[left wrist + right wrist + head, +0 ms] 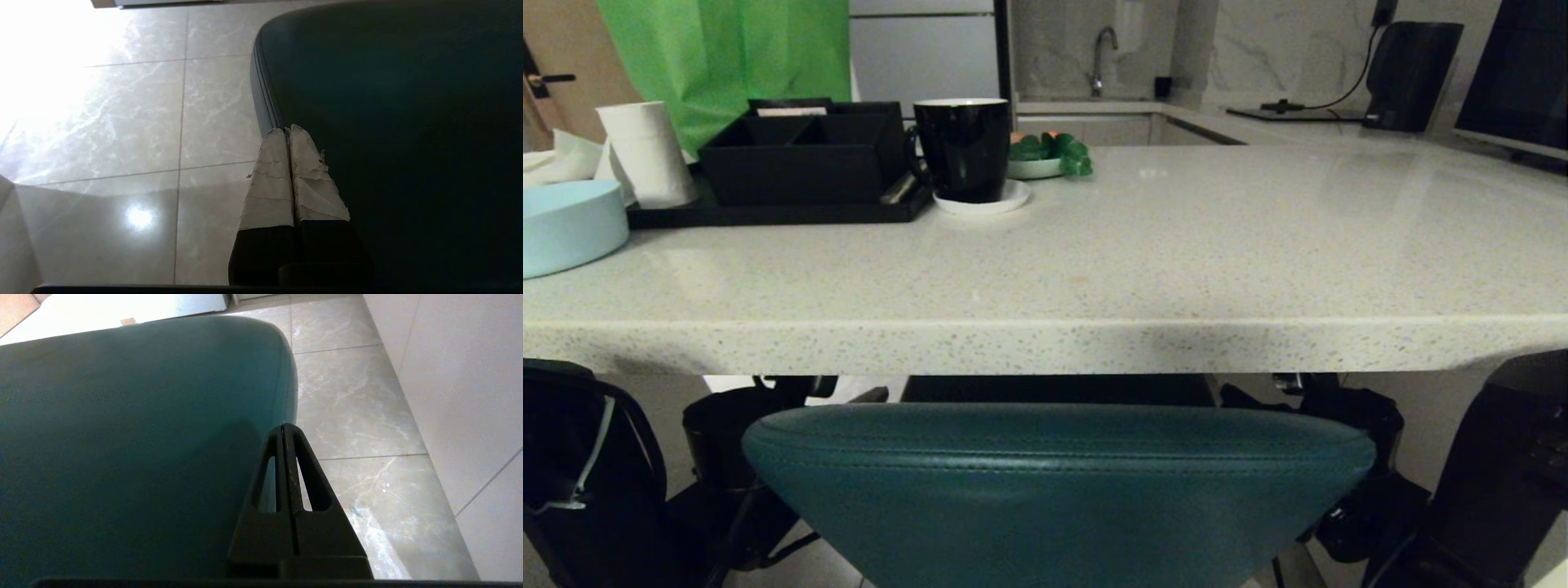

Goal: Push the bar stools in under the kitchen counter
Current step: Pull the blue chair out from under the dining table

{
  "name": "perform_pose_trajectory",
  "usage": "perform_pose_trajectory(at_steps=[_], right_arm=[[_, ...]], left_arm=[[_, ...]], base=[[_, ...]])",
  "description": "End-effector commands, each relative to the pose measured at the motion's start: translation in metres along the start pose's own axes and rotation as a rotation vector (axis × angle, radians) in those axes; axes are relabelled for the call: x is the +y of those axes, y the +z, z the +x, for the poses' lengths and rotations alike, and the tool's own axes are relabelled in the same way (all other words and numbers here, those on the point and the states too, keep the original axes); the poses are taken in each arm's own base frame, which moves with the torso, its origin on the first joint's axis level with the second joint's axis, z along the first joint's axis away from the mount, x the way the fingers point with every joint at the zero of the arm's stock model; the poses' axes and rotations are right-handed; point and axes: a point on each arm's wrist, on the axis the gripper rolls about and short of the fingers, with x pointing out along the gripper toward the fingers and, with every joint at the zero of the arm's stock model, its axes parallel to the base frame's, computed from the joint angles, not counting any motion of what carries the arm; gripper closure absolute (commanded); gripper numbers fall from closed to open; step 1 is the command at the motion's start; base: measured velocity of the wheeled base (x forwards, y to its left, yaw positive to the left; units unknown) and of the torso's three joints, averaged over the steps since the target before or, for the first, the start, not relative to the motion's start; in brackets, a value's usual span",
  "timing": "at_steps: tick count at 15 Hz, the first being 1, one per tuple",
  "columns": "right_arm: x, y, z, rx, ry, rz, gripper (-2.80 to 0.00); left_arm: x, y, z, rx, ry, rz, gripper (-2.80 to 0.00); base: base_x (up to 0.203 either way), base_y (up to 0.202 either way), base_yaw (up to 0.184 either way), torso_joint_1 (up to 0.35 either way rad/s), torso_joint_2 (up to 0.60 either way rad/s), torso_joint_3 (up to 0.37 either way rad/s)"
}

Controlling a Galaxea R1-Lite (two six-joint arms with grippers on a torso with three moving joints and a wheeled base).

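No readable brand, label or writing anywhere in view. Teal bar stool point(1058, 482) sits centre frame in the head view, the top of its curved padded back just below the front edge of the kitchen counter surface point(1094, 261); seat shows only as a dark strip beyond it, under the slab, and legs are cut off by the frame bottom, so can't tell how far under it is. Second stool not identifiable; dark shapes under the slab on both sides are too murky to name.

Left end effector point(287, 130): taped fingers pressed together, holding nothing, tips at the left side edge of the teal seat, by the seam; contact looks likely but can't confirm. Right end effector point(283, 425): black fingers together, empty, tips at the right side edge of the seat. Both wrist views show pale marble floor tiles point(359, 400) beyond the stool.

On the surface, far left: pale blue bowl point(568, 224) cut off by the frame, paper roll point(645, 151), black organiser tray point(796, 155), black mug point(964, 147) on a white saucer, small plate with green items point(1049, 155) partly hidden behind the mug. Tap point(1101, 57) and dark appliances in the background
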Motion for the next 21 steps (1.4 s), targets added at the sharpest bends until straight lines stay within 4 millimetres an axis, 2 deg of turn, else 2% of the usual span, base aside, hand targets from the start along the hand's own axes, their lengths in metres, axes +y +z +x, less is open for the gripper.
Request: perform_pose_trajectory(at_steps=[1,3,10,21], right_arm=[[0.001,-0.003,-0.008,0.020,0.007,-0.007,0.00],[-0.002,-0.007,-0.012,0.040,-0.002,-0.004,0.00],[0.007,-0.011,-0.016,0.050,0.015,-0.017,0.00],[0.008,-0.012,-0.016,0.052,0.019,-0.020,0.00]], left_arm=[[-0.003,0.002,-0.010,-0.005,-0.016,0.001,0.00],[-0.008,-0.005,-0.019,0.032,-0.036,0.009,0.00],[-0.031,-0.013,-0.016,0.053,-0.032,-0.016,0.00],[-0.038,-0.012,-0.016,0.042,-0.014,-0.013,0.00]], base=[[0.000,0.000,0.000,0.000,0.00,0.000],[0.000,0.000,0.000,0.000,0.00,0.000],[0.000,0.000,0.000,0.000,0.00,0.000],[-0.186,0.000,-0.001,0.000,0.00,0.004]])
